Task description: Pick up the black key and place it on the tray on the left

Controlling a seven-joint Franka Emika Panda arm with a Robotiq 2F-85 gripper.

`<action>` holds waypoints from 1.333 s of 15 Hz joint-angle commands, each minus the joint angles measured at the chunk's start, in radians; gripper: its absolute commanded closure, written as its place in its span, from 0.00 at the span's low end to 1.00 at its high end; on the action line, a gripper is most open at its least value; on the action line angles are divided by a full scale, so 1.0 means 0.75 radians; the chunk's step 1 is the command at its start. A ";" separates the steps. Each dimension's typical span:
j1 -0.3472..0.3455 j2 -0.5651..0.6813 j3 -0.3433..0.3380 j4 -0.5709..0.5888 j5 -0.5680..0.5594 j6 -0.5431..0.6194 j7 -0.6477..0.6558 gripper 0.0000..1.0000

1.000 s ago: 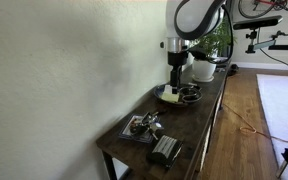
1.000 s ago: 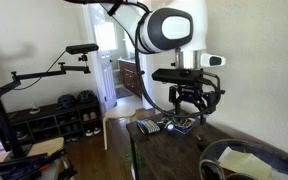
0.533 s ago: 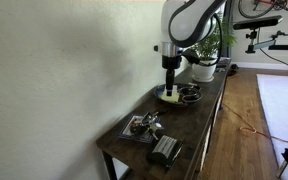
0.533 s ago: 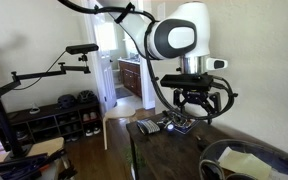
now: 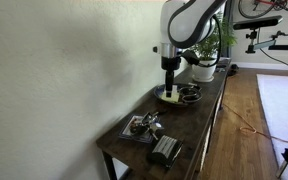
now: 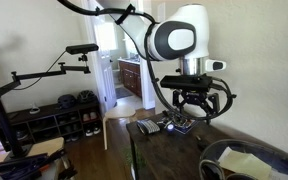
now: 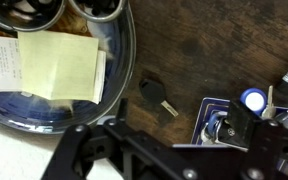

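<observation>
The black key [image 7: 152, 92], with a short silver blade, lies on the dark wooden tabletop [image 7: 214, 45] between the round dish and the tray. My gripper [image 7: 162, 140] hangs above it, open and empty, with the key just beyond the jaws. The flat dark tray [image 7: 206, 112] is at the right edge of the wrist view and holds small metal items and a blue-capped piece [image 7: 251, 100]. In both exterior views the gripper [image 5: 170, 88] [image 6: 194, 112] hovers over the table, with the tray [image 5: 134, 133] [image 6: 147, 128] beyond it in the second. The key is too small to make out there.
A round dark blue dish [image 7: 114, 95] [image 5: 168, 97] holds a yellow paper [image 7: 59, 65] and a receipt. A pair of round glasses lies in it. A black ridged box [image 5: 165, 150] stands at the table's near end. A white potted plant [image 5: 204, 68] stands behind. The wall runs along one side.
Over the first half second the arm shifted sideways along the table and a little lower. It has moved slowly since.
</observation>
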 commanded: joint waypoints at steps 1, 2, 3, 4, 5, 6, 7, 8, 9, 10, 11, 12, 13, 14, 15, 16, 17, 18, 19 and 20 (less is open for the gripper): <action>-0.032 0.061 0.035 0.054 -0.014 -0.013 -0.058 0.00; -0.033 0.075 0.038 0.063 -0.019 -0.010 -0.076 0.00; -0.037 0.096 0.043 0.080 -0.024 -0.011 -0.104 0.00; -0.041 0.116 0.048 0.097 -0.027 -0.013 -0.131 0.00; -0.048 0.141 0.054 0.122 -0.031 -0.017 -0.169 0.00; -0.048 0.161 0.053 0.143 -0.039 -0.021 -0.185 0.00; -0.050 0.184 0.055 0.171 -0.048 -0.033 -0.210 0.00; -0.054 0.202 0.058 0.189 -0.056 -0.033 -0.234 0.00; -0.055 0.227 0.059 0.217 -0.068 -0.032 -0.263 0.00; -0.059 0.248 0.064 0.240 -0.070 -0.038 -0.287 0.00; -0.065 0.275 0.070 0.269 -0.069 -0.047 -0.310 0.00; -0.065 0.297 0.072 0.292 -0.072 -0.052 -0.325 0.00; -0.066 0.319 0.077 0.312 -0.073 -0.058 -0.348 0.00; -0.064 0.338 0.077 0.330 -0.076 -0.059 -0.361 0.00; -0.065 0.362 0.081 0.349 -0.079 -0.056 -0.385 0.00; -0.066 0.382 0.085 0.367 -0.081 -0.060 -0.406 0.00; -0.065 0.401 0.088 0.386 -0.084 -0.067 -0.423 0.00; -0.061 0.418 0.085 0.401 -0.091 -0.068 -0.431 0.00; -0.059 0.436 0.086 0.418 -0.096 -0.076 -0.446 0.00; -0.059 0.449 0.088 0.432 -0.101 -0.081 -0.459 0.00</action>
